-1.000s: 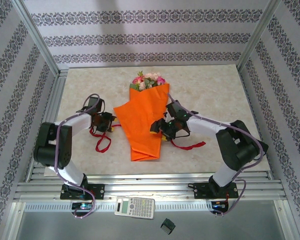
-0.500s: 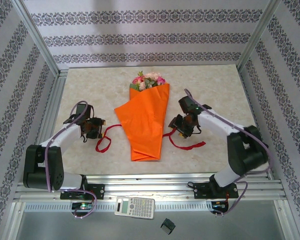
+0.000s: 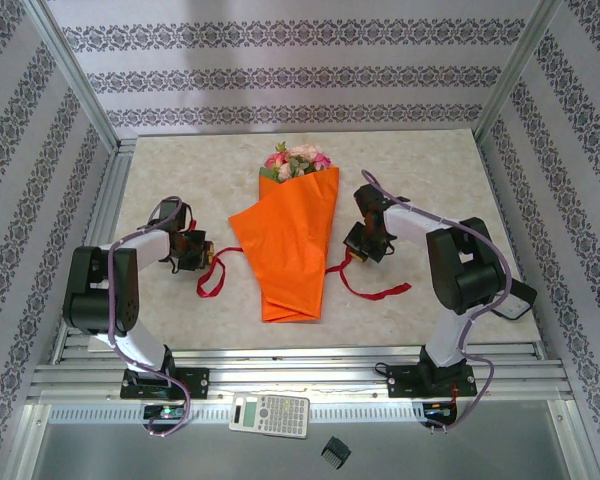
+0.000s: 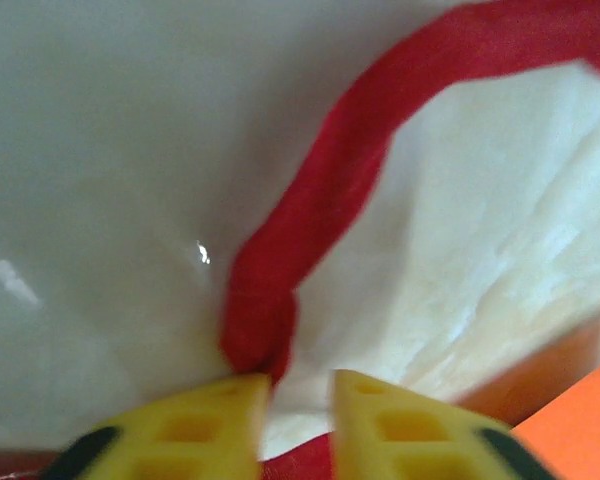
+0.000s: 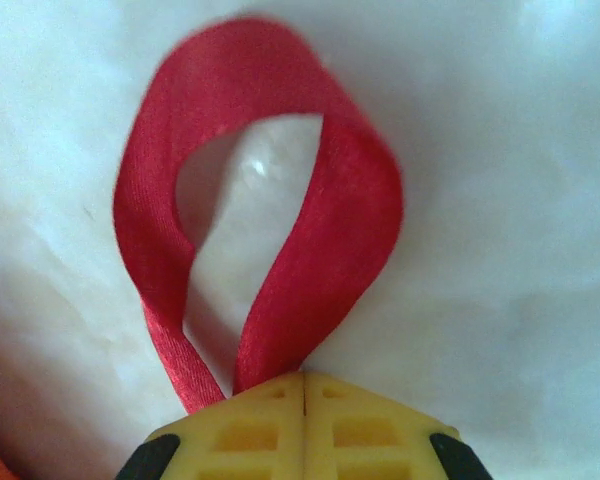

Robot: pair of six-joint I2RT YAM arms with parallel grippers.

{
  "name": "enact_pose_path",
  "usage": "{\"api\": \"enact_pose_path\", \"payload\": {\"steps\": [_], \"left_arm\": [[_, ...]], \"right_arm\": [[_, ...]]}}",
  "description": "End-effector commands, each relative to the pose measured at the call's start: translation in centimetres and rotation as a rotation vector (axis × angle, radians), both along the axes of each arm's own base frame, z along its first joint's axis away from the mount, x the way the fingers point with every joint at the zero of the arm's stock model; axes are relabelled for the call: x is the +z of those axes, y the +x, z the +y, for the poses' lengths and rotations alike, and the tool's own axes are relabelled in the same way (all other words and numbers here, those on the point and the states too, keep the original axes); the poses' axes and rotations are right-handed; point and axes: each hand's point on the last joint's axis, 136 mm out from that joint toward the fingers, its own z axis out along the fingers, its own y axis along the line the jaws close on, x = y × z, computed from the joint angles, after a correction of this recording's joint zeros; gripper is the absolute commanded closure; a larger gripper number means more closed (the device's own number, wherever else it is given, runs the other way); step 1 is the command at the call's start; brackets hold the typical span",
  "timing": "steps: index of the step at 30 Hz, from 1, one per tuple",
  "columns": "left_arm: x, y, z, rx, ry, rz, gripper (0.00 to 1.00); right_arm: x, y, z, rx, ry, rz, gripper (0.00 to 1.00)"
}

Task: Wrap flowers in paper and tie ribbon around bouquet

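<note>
Right end effector now tight on ribbon [image 5: 355, 230], left still closing.

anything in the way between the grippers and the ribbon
Nothing visible. The right gripper is shut on a loop of the ribbon, and the left gripper is still closing on the ribbon.

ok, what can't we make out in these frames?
Top view: middle of the ribbon, hidden by the paper.
Top view: stems of the flowers, inside the paper.
Left wrist: blurred; unclear whether the ribbon lies fully between the left fingertips.
Right wrist: ribbon past the loop, covered by fingers of the right gripper.
</note>
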Motion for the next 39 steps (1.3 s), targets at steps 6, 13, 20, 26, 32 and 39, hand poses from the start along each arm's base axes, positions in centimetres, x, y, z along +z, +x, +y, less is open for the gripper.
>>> {"api": "enact_pose_path", "payload": {"steps": [6, 13, 20, 26, 32, 39], "left_arm": [[-2.1, 2.7, 1.0, -0.049, 0.046, -0.002, 1.00], [-1.0, 3.4, 1.9, -0.075, 0.089, 0.002, 1.00], [0.7, 1.2, 2.8, -0.044, 0.135, -0.019, 1.00], [0.9, 0.7, 3.1, -0.046, 0.139, -0.024, 1.00], [0.9, 0.7, 3.5, -0.054, 0.143, -0.025, 1.00], [0.2, 1.8, 3.5, -0.073, 0.121, -0.046, 1.00]], "right_arm": [[2.0, 6.8, -1.4, 0.060, -0.040, -0.122, 1.00], [3.3, 7.9, -2.0, 0.079, -0.054, -0.081, 0.96], [3.9, -0.4, -0.3, 0.028, -0.089, -0.006, 0.46], [0.8, -2.3, 2.4, 0.036, -0.063, 0.061, 0.48], [-1.8, -0.8, 0.9, 0.041, -0.135, 0.103, 0.74], [0.1, 5.1, -1.1, 0.087, -0.176, -0.020, 1.00]]}}
